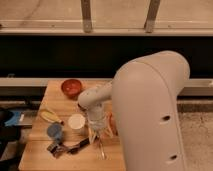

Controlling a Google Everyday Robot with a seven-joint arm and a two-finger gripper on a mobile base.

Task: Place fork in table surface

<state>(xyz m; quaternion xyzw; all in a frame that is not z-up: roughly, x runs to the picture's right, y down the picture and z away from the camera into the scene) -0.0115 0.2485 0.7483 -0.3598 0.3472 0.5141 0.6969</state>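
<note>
The big white arm reaches down over the light tan wooden plank counter (60, 102), and its pincer (98, 134) hangs just above the planks, to the right of the small white paper cup (77, 123), my landmark here. Directly beneath the pincer lies the slim silver metal fork (101, 149), apparently resting on the counter, its length running toward the near edge. The pincer has let go of it. I judge the placing step done; the lift away is already under way.

Behind the cup sits a round red-orange bowl (72, 87); its contents are unclear. The cup's inside looks plain white. Left of the cup, a blue cup (54, 131).
</note>
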